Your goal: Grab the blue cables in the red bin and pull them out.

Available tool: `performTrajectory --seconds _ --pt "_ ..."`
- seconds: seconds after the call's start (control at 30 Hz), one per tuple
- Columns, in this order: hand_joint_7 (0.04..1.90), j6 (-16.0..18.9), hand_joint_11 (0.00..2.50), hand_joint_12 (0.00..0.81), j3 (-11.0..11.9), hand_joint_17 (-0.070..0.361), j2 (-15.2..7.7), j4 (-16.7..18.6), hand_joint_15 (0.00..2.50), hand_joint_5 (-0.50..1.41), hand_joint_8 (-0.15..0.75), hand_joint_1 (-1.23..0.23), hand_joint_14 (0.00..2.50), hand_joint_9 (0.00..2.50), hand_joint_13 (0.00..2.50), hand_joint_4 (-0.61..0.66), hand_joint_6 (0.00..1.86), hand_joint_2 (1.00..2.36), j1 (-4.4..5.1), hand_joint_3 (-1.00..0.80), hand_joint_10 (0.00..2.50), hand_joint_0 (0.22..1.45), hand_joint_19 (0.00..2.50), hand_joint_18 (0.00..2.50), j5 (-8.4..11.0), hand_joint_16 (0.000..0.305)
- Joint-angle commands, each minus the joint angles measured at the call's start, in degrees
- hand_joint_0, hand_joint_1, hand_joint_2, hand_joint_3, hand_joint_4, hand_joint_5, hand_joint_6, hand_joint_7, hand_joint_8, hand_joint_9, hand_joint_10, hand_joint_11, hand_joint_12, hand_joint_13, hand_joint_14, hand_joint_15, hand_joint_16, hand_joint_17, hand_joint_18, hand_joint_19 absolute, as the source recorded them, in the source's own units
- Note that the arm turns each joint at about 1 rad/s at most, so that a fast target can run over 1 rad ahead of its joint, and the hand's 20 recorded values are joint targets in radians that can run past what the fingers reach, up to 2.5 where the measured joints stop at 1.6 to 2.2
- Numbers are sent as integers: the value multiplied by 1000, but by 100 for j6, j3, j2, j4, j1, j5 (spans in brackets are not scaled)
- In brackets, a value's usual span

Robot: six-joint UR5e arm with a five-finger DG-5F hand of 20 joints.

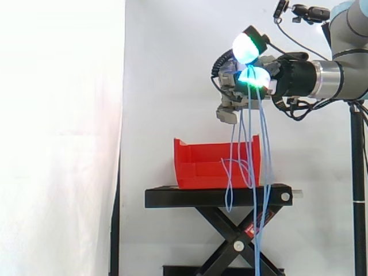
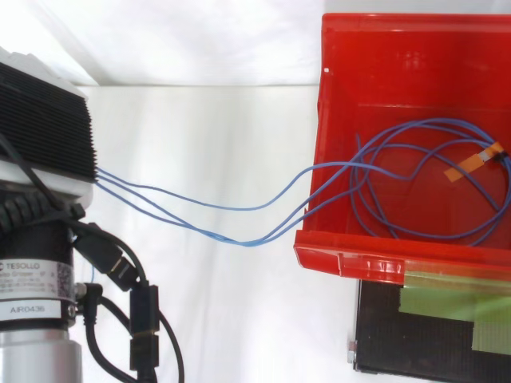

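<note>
A white curtain [image 1: 172, 69] is hung behind the whole scene, and a thin black tripod pole [image 1: 357, 172] is seen at the right edge of the side view. The work is carried on a black scissor-lift stand whose flat black top forms the surface [image 1: 172, 198]. In the top view a strip of greenish tape [image 2: 447, 299] is seen stuck on this surface, just beside the bin's front lip.

An open red plastic bin [image 1: 201, 167] is set on the surface, with its lower front lip [image 2: 343, 259] turned towards the side camera.

The hand [image 1: 236, 77] is held well above the bin, over its right end in the side view. Its fingers are curled and clamped on the thin blue cables [image 1: 253, 132], and one glowing cyan pad [image 1: 246, 49] is raised above the grip.

From the grip several strands are hung straight down. They are seen in front of the bin's right part, looped at the level of the surface, and one run is carried on below it past the stand's crossed legs.

In the top view a coil of the blue cables [image 2: 415, 136] is seen lying inside the bin, bound by a small orange tape tag [image 2: 475, 163]. Two or three strands are led from this coil over the bin's left wall and are stretched, sagging, across to the hand's black ribbed body [image 2: 48, 120].
</note>
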Motion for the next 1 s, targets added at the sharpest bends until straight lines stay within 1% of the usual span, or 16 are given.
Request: performTrajectory --seconds 0.0,0.1,0.2,0.4,0.47,0.53,0.73,0.9,0.97 --pt "680 9 1801 346 0 93 -3 -3 1227 1014 273 -776 1790 1232 1147 267 454 1000 -1 -1000 0 805 1063 858 0 41" --pt "727 0 1802 336 0 91 -3 -3 1247 994 281 -813 1763 1218 1138 271 355 1000 -1 -1000 2 858 1064 846 0 40" --pt "760 0 1802 332 0 91 6 -3 1250 986 268 -813 1756 1205 1137 262 300 1001 8 -977 1 871 1066 835 0 40" --pt "818 0 1809 335 0 92 -3 5 1256 970 269 -817 1757 1180 1119 254 195 1005 -1 -914 1 885 1079 820 0 41" --pt "860 9 1790 340 0 92 6 5 1237 967 267 -818 1760 1165 1111 254 104 1003 -1 -930 2 889 1071 810 0 41" --pt "879 9 1794 339 0 92 -3 5 1257 962 268 -816 1745 1159 1109 256 52 1000 -1 -982 1 878 1081 803 0 41" --pt "875 9 1791 335 0 92 -3 5 1257 949 269 -837 1734 1147 1100 259 45 1000 -1 -1000 1 870 1083 791 -9 41" --pt "876 17 1774 340 0 93 6 14 1257 935 267 -874 1719 1135 1098 272 67 1000 -27 -1000 0 873 1072 783 -17 41" --pt "864 17 1803 340 0 92 6 14 1254 929 267 -890 1718 1129 1098 269 84 1000 -36 -1000 0 870 1075 781 -26 41"
